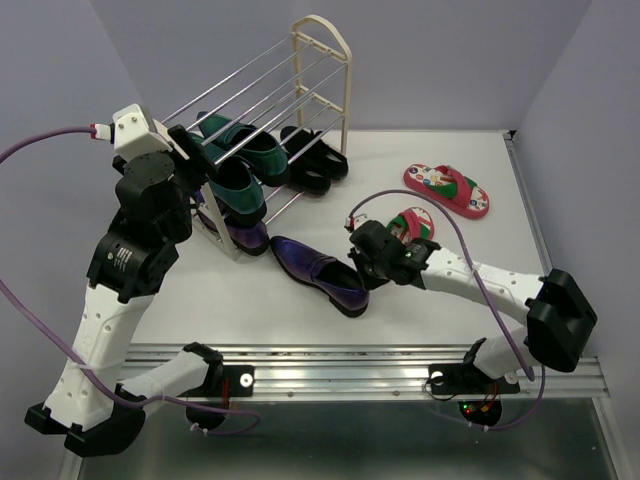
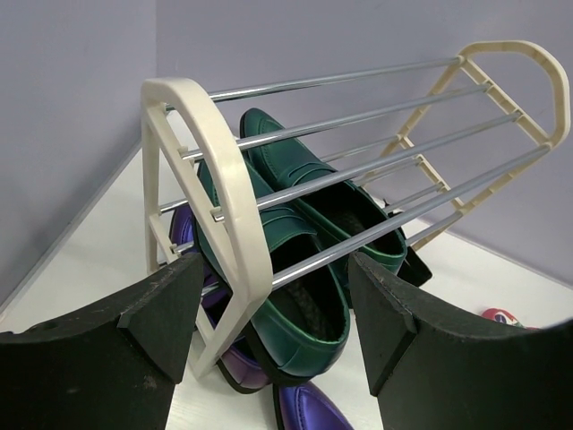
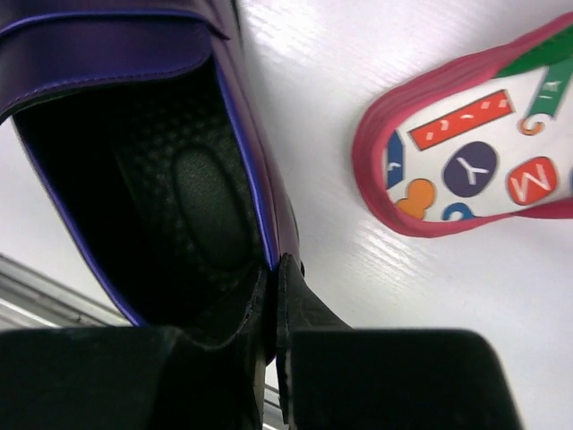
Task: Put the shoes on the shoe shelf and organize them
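The right end effector [image 1: 366, 266] [image 3: 275, 309] is gripping a purple loafer [image 1: 320, 272] [image 3: 134, 54], its two fingers pinching the rim of the shoe's opening at the heel end, one finger inside and one outside. That loafer is lying on the counter [image 1: 250, 310] in front of the shoe shelf [image 1: 322, 62] [image 2: 224, 179], apart from it, with its toe pointing toward the shelf's near end. A red flip-flop [image 1: 411, 224] [image 3: 466, 152] is lying just beside the right end effector, and the other red flip-flop [image 1: 447, 189] is resting farther back on the counter, well apart from the shelf.

The left end effector [image 1: 196, 160] [image 2: 273, 287] is hovering wide open at the near end frame of the shelf, gripping nothing, its fingers spreading to either side of the cream arch in the wrist view. Just beyond it, two green shoes [image 1: 250, 152] [image 2: 304, 215] are sitting side by side on a middle tier. A second purple loafer [image 1: 245, 236] is lying at the bottom of the shelf at the near end, beneath the green pair. Black shoes [image 1: 315, 160] are sitting low at the shelf's far end.
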`<state>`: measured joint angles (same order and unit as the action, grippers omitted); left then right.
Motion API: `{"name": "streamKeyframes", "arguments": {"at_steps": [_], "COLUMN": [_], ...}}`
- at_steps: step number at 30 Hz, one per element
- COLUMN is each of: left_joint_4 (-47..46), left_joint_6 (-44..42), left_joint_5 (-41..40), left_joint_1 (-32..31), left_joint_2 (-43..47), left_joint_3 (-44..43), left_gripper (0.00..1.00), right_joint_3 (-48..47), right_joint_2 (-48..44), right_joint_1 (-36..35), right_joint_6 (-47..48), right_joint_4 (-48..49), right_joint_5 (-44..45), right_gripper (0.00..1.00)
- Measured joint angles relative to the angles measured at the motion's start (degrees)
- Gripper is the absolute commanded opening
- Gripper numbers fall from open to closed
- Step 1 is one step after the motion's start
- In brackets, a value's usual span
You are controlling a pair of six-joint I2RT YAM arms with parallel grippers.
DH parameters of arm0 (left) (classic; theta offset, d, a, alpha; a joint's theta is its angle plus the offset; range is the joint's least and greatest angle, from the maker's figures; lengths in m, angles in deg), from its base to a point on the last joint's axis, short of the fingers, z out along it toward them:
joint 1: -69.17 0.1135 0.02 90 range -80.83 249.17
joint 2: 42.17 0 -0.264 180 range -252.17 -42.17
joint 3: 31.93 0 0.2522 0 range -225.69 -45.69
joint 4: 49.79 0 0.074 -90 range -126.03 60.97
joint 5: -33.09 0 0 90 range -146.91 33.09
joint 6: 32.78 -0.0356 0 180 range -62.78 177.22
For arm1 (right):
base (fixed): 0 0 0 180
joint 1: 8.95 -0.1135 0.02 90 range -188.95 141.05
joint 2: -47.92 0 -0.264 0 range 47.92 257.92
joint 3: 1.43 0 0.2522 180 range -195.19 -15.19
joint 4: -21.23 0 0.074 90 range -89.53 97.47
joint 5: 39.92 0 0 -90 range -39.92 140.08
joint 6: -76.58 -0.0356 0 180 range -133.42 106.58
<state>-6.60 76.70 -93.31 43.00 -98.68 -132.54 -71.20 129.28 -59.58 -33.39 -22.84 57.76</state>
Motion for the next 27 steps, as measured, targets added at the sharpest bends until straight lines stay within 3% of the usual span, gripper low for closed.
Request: {"name": "streamKeyframes", "arguments": {"at_steps": [12, 27], "left_joint_4": [-0.02, -0.02], "left_joint_6": [-0.09, -0.22], "left_joint_5": [-0.07, -0.09], "left_joint_1": [0.0, 0.0], "left_joint_2": [0.15, 0.81], "left_joint_3": [0.0, 0.0], "left_gripper": [0.76, 0.76], "right_joint_3": [-8.0, -12.87], "right_joint_2": [3.15, 4.26], "right_joint_1": [2.16, 3.78], "right_joint_6": [-1.29, -2.16], "right_joint_4": [-4.22, -4.07], "right_joint_5": [13.03, 16.31], "right_gripper": [0.01, 0.01]}}
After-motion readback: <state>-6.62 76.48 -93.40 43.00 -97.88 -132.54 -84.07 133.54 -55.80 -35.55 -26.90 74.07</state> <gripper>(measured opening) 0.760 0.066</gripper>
